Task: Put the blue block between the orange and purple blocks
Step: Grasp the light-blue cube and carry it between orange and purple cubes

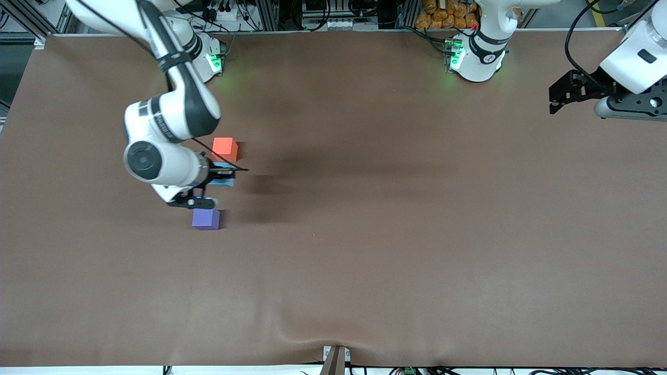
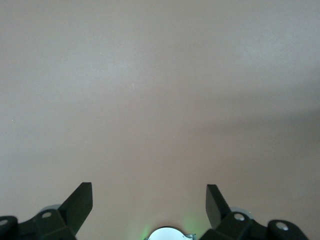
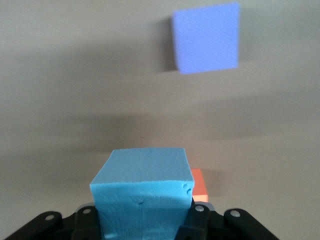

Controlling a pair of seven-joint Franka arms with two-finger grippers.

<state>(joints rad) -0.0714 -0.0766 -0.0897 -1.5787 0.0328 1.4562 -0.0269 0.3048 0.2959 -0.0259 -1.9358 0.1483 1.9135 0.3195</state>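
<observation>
The right hand (image 1: 221, 177) pinches the blue block (image 3: 142, 192), plain only in the right wrist view, between the orange block (image 1: 225, 148) and purple block (image 1: 206, 219). The brown desk (image 1: 396, 234) is wrinkled at its near edge. The left hand (image 1: 560, 96) waits spread near its arm's end.

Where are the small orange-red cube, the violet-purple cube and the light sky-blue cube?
Small orange-red matte cube (image 1: 225, 148): front view, top face.
Small violet-purple matte cube (image 1: 205, 219): front view, top face.
Small light sky-blue matte cube (image 3: 145, 170): right wrist view, top face.
</observation>
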